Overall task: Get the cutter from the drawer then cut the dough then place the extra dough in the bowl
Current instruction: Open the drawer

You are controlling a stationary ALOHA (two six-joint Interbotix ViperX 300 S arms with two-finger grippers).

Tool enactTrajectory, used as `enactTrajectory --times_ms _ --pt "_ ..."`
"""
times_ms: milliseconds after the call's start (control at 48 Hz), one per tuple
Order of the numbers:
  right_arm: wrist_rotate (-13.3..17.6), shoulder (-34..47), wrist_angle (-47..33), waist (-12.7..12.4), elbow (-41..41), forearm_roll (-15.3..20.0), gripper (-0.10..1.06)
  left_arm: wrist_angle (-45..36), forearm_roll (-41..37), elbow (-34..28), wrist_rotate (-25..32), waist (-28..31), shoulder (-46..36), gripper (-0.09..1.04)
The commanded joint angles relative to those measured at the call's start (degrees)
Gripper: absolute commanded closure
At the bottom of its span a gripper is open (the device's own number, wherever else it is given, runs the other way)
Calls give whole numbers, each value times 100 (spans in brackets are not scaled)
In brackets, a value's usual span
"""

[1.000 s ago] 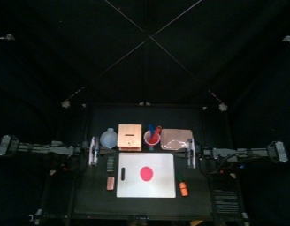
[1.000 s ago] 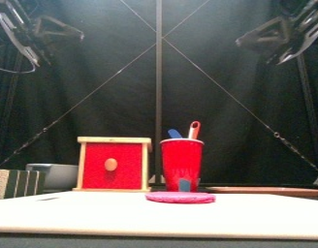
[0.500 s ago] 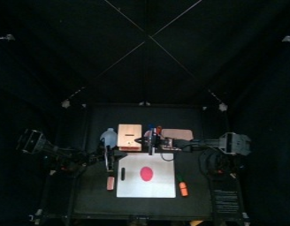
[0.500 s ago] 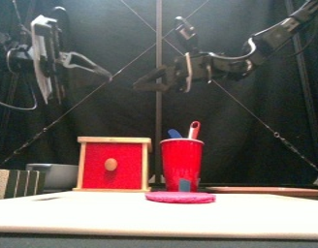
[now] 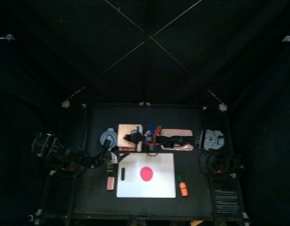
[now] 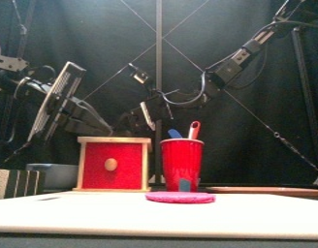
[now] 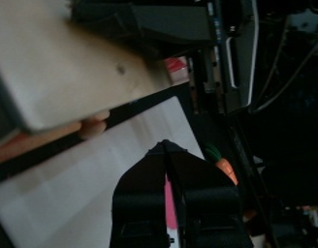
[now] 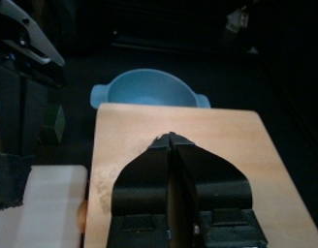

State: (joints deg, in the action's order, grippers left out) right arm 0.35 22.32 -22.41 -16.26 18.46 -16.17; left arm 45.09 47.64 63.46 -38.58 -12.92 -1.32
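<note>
A flat red dough disc (image 5: 145,172) lies on the white cutting board (image 5: 126,183) at the table's front. Behind the board stands the pale wooden box (image 5: 127,131), its red drawer front (image 6: 112,165) closed. My right gripper (image 5: 138,137) reaches in over the box top (image 8: 174,121) with its jaws shut on nothing. My left gripper (image 5: 112,159) hangs near the board's back left corner. Its jaws look shut and empty, with the board (image 7: 84,203) below them. No cutter is in sight.
A blue-grey bowl (image 5: 109,137) sits left of the box. A red cup (image 6: 181,163) with two toy knives stands right of the box, and a pink tray (image 5: 179,139) lies beyond it. Small orange toys (image 5: 182,188) lie beside the board.
Both arms have swung in from the table's sides and come down. The right gripper now sits over the box; the left has come to the board's back left corner.
</note>
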Motion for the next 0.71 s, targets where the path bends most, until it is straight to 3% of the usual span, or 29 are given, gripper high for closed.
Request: enactTrajectory --times_ms 21,104,312,708 --pt "9 -97 53 9 53 44 94 18 132 -246 -123 158 18 20" --pt "0 -105 62 18 53 44 94 -9 422 -308 -343 334 9 11" --pt "-9 -105 62 79 0 26 94 -642 800 -343 -492 598 70 11" --pt "0 -88 62 97 -26 123 94 -562 729 -853 -431 932 800 12"
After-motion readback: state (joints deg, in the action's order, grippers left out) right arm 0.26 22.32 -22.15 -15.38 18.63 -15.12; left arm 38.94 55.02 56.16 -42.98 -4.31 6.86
